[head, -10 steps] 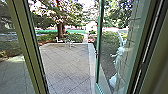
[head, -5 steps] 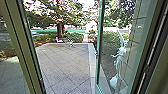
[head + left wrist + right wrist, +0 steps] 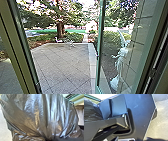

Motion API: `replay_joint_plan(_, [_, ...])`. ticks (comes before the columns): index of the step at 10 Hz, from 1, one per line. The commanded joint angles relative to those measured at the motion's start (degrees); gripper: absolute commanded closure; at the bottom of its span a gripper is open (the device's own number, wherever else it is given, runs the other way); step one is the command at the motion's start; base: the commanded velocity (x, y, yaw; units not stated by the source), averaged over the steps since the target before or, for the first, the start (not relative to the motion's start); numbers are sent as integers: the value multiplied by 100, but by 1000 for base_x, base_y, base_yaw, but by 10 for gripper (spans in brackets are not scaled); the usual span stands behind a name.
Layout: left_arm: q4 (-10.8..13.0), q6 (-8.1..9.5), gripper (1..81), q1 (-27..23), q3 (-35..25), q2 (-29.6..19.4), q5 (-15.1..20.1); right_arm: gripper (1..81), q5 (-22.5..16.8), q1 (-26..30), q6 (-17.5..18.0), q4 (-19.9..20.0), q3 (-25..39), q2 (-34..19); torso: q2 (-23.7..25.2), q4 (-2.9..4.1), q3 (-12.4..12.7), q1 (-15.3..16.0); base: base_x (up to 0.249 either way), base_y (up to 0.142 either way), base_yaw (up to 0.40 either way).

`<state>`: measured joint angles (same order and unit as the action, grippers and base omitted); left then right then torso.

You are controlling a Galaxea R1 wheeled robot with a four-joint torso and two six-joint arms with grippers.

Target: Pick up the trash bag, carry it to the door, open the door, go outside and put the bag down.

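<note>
The dark, shiny trash bag [image 3: 37, 115] looms large in the left wrist view. Its folds draw together at my left gripper [image 3: 49, 139], which is shut on the gathered plastic. Part of the same bag [image 3: 91, 111] also shows in the right wrist view, beyond the robot's own plate and jointed bar. How my right gripper stands cannot be made out. In the head view the glass door [image 3: 100, 50] stands open on the right, its green-edged frame upright, with the doorway before me.
Door-frame posts [image 3: 18, 50] flank the opening on the left and right. Outside lies a paved yard [image 3: 62, 65] with a pale border. Small white items [image 3: 71, 43] stand near its far edge, before a tree [image 3: 60, 28]. A pale sculpture-like shape [image 3: 120, 60] shows through the glass.
The head camera has moved a little forward into the doorway; the frame posts now lie farther toward both sides of the view, and more paving shows between them.
</note>
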<state>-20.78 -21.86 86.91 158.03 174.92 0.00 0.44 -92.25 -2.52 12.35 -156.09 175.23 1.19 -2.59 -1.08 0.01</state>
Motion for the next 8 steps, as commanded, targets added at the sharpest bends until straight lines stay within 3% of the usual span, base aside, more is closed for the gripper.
replay_joint_plan(1, [39,-29,811,-284,-17,8,352,10,-352,237,-20,-13,27,24,0,0,0,0,108,0,0])
replay_joint_plan(8, [39,-29,811,-283,-17,17,352,10,-352,237,-29,-13,9,24,-2,0,-2,5,110,0,0])
